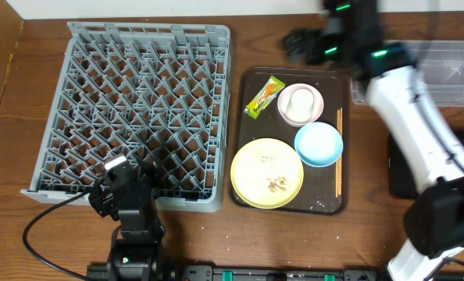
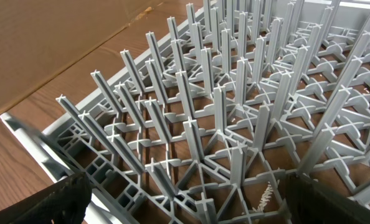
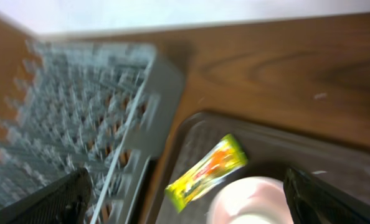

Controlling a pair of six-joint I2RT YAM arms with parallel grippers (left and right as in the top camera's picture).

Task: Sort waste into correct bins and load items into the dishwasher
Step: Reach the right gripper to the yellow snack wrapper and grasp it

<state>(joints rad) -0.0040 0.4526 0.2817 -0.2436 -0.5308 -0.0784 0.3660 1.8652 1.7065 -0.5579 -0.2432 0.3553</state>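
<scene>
Wrapper (image 1: 264, 96), yellow-green with an orange streak, lies slantwise at the far left corner of the dark brown serving tray (image 1: 248, 140). It is just left of the pale pink bowl (image 1: 316, 114), which has the small white cup (image 1: 298, 100) inside it. Nearer on the same tray sit the light blue bowl (image 1: 319, 144) and the round yellow plate (image 1: 251, 168), with pale crumbs (image 1: 276, 184) on the plate (a few more specks lie further in). Thin wooden chopsticks (image 1: 339, 152) lie along the tray's right edge.

The right arm stretches from the near right of the tabletop (image 1: 251, 39) diagonally toward the far side. Its white forearm passes over the black tray (image 1: 397, 172) and beside the clear plastic tub (image 1: 451, 70). The right hand (image 3: 186, 180) hangs just beyond the serving tray's far edge, fingers spread wide with nothing between them (its wrist view is blurred).

The left arm stands folded at the near left. The left hand (image 2: 188, 186) is tilted over the near edge of the grey dish rack (image 1: 138, 109), fingers likewise wide apart and empty.
</scene>
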